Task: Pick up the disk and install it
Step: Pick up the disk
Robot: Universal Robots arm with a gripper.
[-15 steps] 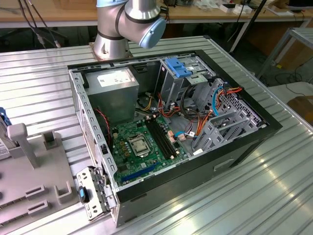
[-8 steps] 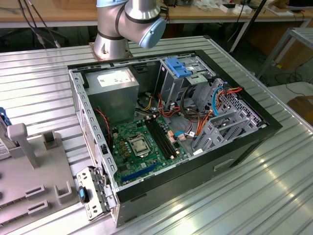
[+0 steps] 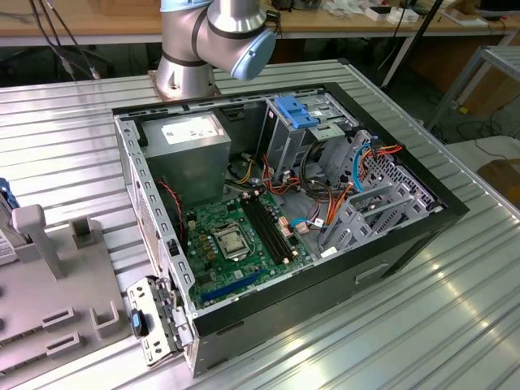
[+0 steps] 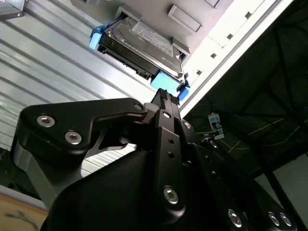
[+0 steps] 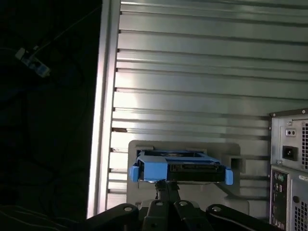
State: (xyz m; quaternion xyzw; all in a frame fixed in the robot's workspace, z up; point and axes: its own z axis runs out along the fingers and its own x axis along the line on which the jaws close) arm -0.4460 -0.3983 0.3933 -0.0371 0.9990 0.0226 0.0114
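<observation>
The disk [image 4: 139, 45] is a dark metal drive with a white label and blue side rails. It stands on edge in a slot of a pale grey fixture [image 4: 192, 21] on the ribbed metal table. In the first wrist view the disk [image 5: 180, 171] faces me end-on, blue rail ends on both sides. My gripper [image 4: 166, 97] is shut with nothing between its fingertips, which sit just short of the disk's near blue rail. It shows the same way in the first wrist view [image 5: 167, 185], right under the disk's edge.
An open computer case [image 3: 422, 236] lies on the table, with a green motherboard [image 3: 236, 236], a grey power-supply box [image 3: 191, 138] and a metal drive cage with a blue tab [image 3: 296, 110]. The grey fixture [image 3: 49, 276] sits at the exterior view's left. The case's back panel [image 5: 288, 168] stands near the disk.
</observation>
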